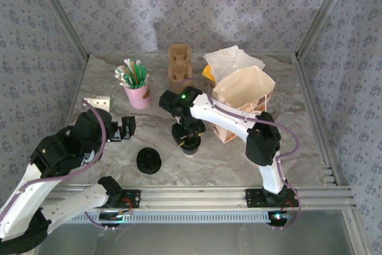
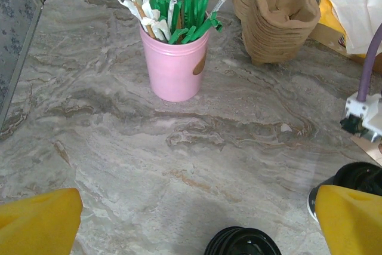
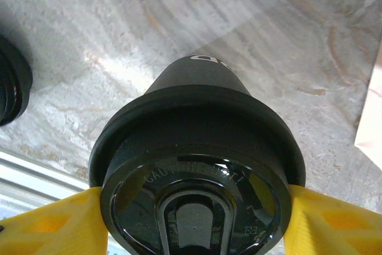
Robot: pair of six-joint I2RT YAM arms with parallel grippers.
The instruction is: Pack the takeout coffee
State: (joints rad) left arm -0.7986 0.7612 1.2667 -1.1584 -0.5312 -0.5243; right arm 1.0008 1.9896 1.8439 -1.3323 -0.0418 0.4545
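The coffee point(image 3: 197, 106) stands at table centre between the right pincer's point(image 3: 194, 210) yellow fingers point(image 3: 54, 225), which grip its glossy round black lid point(image 3: 143, 177) at 3 and 9 o'clock. The left pincer point(image 2: 197, 216) gapes wide, empty. From the coffee: one black lid stack point(image 1: 148, 160) at 8, one pink cup point(image 1: 138, 95) of wrapped sticks at 10, two brown pulp stacks point(image 1: 179, 64) at 12, and one open paper bag point(image 1: 242, 97) at 2.

A grey marbled table point(image 1: 239, 165) is shown. On it are stood a pink cup point(image 1: 138, 96) upper left, brown trays point(image 1: 179, 67) and a paper bag point(image 1: 245, 97) above centre, black lids point(image 1: 148, 160) lower left, and the takeout coffee point(image 3: 197, 147) at centre.
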